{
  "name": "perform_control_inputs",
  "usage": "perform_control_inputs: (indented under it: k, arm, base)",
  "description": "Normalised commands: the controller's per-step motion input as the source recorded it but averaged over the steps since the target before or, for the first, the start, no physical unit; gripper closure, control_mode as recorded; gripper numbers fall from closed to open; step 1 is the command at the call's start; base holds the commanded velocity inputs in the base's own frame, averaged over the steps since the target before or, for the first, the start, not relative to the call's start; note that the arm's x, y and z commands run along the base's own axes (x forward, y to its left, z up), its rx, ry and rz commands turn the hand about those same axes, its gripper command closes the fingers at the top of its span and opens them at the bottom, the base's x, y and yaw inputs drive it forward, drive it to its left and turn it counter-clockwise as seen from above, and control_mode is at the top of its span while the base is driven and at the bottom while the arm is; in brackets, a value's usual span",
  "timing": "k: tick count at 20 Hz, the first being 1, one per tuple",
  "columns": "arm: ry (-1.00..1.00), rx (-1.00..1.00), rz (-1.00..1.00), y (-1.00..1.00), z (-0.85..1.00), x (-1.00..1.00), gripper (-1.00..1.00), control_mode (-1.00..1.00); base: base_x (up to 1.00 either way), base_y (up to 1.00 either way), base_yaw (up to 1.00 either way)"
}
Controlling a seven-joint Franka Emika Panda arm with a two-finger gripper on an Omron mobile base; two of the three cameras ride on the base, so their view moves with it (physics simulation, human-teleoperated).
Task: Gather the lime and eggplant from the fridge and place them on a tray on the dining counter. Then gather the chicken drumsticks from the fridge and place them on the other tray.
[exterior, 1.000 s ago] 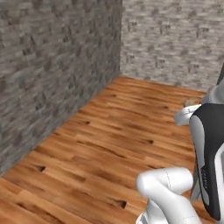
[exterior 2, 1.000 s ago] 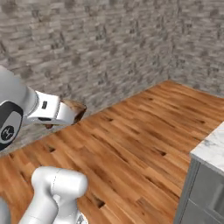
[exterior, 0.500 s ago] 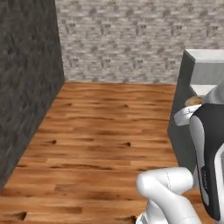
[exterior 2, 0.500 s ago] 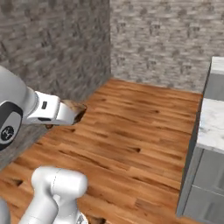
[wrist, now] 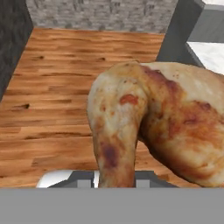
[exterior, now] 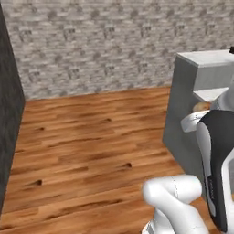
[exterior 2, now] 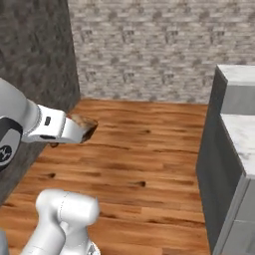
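Pinching 1 chicken drumstick, the gripper sits at left-center of the right base view. Drumstick juts forward past the claw, above the wood floor.

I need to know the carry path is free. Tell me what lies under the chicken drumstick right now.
Beneath the chicken drumstick, held in the shut hand, lies bare wooden floor. To its right stands a grey counter. The floor directly behind the meat is covered by it.
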Motion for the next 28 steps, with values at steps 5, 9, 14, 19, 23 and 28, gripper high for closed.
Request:
perform_control_inputs:
  k: [5,9,14,19,23,28]
  arm:
    - [0.00,0.00,0.00,0.00,0.00,0.00,1.00,1.00]
    - [0.00,0.00,0.00,0.00,0.00,0.00,1.00,1.00]
    - [0.00,0.00,0.00,0.00,0.00,0.00,1.00,1.00]
    - [0.00,0.00,0.00,0.00,0.00,0.00,1.00,1.00]
    - [0.00,0.00,0.00,0.00,0.00,0.00,1.00,1.00]
    - [0.00,0.00,0.00,0.00,0.00,0.00,1.00,1.00]
  base:
    - [1.00,0.60,-0.34]
    - [1.00,0.51,-0.30]
    - [1.00,0.61,-0.29]
    - [1.00,0.75,-0.29]
    - [1.00,0.81,-0.31]
    - [1.00,0.81,-0.33]
